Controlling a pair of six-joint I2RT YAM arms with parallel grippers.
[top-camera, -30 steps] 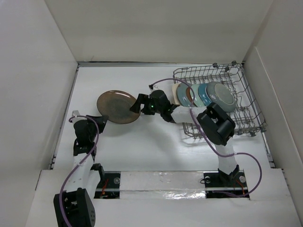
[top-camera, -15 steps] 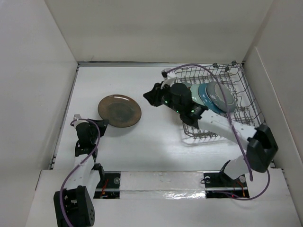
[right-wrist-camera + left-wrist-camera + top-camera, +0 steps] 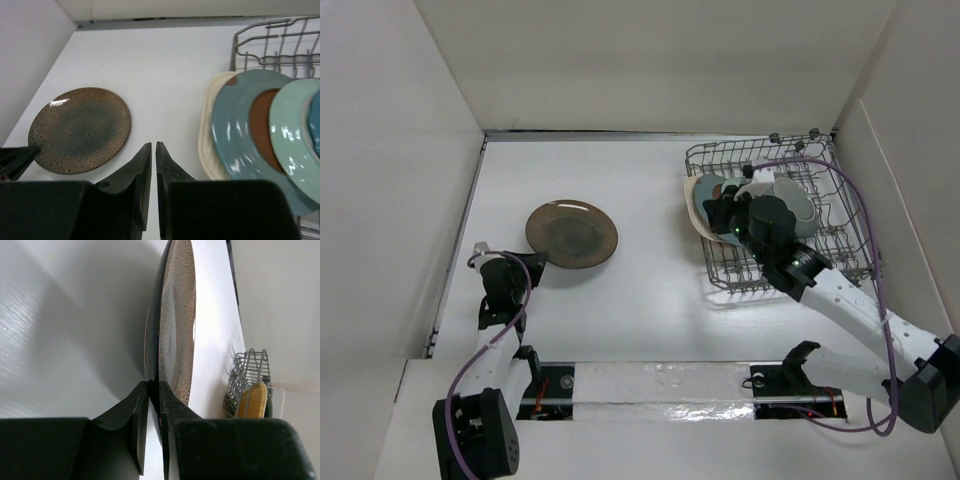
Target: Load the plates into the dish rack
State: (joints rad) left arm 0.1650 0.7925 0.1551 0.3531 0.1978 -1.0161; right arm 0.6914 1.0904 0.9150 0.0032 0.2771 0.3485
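The dark brown plate (image 3: 572, 233) is held left of centre above the white table. My left gripper (image 3: 534, 264) is shut on its near-left rim. In the left wrist view the brown plate (image 3: 176, 330) shows edge-on, with the left gripper (image 3: 154, 390) pinching its rim. My right gripper (image 3: 718, 203) hovers over the left end of the dish rack (image 3: 760, 146), shut and holding nothing. The right wrist view has the right gripper (image 3: 153, 147) above bare table, between the brown plate (image 3: 80, 130) and the racked plates: a cream one (image 3: 207, 145), a grey-blue one (image 3: 232, 125) and a teal one (image 3: 295, 140).
The rack (image 3: 260, 40) stands at the back right near the right wall. White walls enclose the table on the left, back and right. The left wrist view catches the rack (image 3: 247, 367) and a tan plate (image 3: 252, 400) in the distance.
My right arm swung away from the brown plate's right edge to above the rack, and its jaws went from open to shut. The left gripper kept its hold on the plate.
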